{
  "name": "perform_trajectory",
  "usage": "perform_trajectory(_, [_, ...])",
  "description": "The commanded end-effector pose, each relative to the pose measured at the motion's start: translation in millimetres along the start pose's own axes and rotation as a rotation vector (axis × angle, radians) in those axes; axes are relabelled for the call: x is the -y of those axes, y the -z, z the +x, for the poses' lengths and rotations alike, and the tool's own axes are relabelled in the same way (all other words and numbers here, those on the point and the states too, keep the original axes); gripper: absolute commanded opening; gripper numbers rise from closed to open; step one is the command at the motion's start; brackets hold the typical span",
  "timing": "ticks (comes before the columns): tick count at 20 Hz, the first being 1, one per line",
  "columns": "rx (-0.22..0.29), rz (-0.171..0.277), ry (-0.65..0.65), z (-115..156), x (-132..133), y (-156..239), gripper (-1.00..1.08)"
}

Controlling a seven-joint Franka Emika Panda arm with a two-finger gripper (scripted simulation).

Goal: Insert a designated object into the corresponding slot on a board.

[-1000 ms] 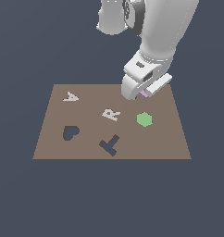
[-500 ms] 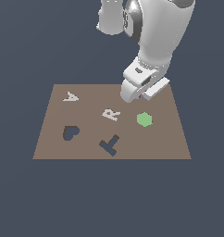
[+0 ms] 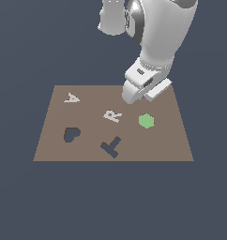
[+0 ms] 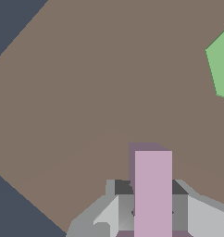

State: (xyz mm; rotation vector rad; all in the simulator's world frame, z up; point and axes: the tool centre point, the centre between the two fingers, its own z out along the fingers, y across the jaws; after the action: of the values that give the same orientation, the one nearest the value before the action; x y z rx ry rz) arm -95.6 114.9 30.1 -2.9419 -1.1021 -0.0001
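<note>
Between the pincer fingers sits the clamped pink piece, its lower end cut off.

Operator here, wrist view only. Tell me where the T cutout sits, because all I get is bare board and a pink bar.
Observer: The T-shaped slot is near the board's front edge in the exterior view, tilted.
Operator: Give me what lies between it and the gripper.
Observer: The whitish R lies between the gripper and the slot.
Operator: Name the green thing at my frame's edge.
Observer: The green hexagon, toward the exterior view's right of the R.
Operator: Confirm the grip.
Observer: The wrist view shows the fingers closed on the pink piece.
</note>
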Motion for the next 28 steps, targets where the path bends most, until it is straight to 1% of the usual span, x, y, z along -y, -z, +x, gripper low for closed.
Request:
perform_trajectory(1, [0.000,0.000,0.001,0,0,0,-1.00])
perform_trajectory(7, [0.000,0.000,0.029,-2,-4,0,-1.00])
perform_trajectory(14, [0.000,0.000,0.114,-9,-14,1,-1.00])
perform_trajectory(21, [0.000,-0.001,0.255,-17,-34,2,-1.00])
perform_trajectory(28, [0.000,-0.001,0.453,-24,-63,3,-1.00])
